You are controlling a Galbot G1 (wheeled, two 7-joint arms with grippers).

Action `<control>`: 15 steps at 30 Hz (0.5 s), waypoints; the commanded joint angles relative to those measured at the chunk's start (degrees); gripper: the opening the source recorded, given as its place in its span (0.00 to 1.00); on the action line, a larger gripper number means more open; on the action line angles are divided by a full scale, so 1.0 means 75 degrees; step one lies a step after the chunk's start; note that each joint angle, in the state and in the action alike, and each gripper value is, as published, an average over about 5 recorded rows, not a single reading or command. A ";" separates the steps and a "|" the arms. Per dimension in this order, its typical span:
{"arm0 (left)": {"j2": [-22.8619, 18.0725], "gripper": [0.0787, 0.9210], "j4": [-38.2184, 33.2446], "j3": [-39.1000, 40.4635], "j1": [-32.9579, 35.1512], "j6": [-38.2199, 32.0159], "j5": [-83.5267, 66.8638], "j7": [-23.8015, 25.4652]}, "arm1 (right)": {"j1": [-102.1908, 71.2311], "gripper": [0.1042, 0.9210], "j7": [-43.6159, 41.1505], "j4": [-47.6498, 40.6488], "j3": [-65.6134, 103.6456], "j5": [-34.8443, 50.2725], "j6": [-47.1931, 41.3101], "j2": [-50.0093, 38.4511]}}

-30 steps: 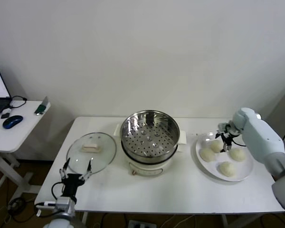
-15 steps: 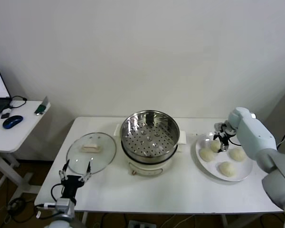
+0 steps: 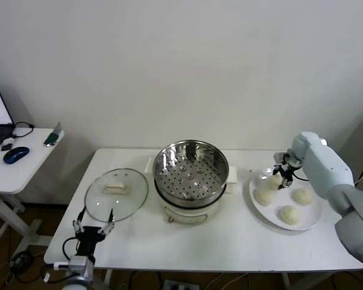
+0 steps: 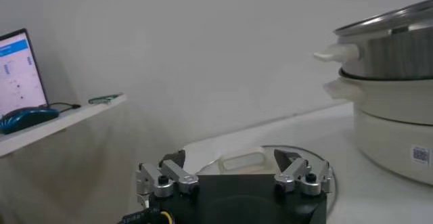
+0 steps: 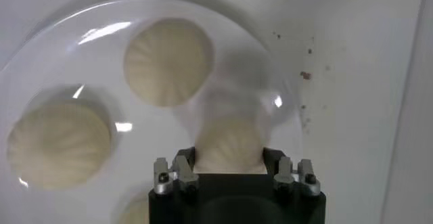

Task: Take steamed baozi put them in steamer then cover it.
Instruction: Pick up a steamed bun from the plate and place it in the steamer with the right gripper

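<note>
Now the left gripper (image 3: 92, 229) is waiting at the near left edge of the surface (image 3: 230, 241), fingers spread wide and holding nothing, just near of the cover (image 3: 116, 193), which is lying flat on the surface left of the steamer (image 3: 190, 178). The steamer's perforated tray is sitting empty, so the first pick looks to be the step in hand. On the right, four steamed baozi (image 3: 288, 213) are resting on the white plate (image 3: 311, 220). At the plate's far left, the right gripper (image 3: 284, 177) is hanging over the farthest bun (image 5: 229, 144), fingers closed on either side and now gripping it. Next, I judge, it needs to lift and carry that bun left into the steamer.
</note>
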 commanded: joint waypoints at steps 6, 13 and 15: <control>-0.0024 0.88 -0.0083 0.0012 0.0087 0.0003 0.0011 0.0008 | 0.1615 0.68 -0.0299 0.1606 -0.2330 0.1140 0.1367 -0.0352; -0.0037 0.88 -0.0102 -0.0001 0.0136 -0.0001 0.0029 0.0016 | 0.2935 0.70 -0.0347 0.2512 -0.3481 0.1295 0.2335 0.0194; -0.0038 0.88 -0.0098 -0.0006 0.0150 -0.0004 0.0029 0.0015 | 0.3245 0.70 -0.0325 0.2911 -0.3751 0.1445 0.2466 0.0378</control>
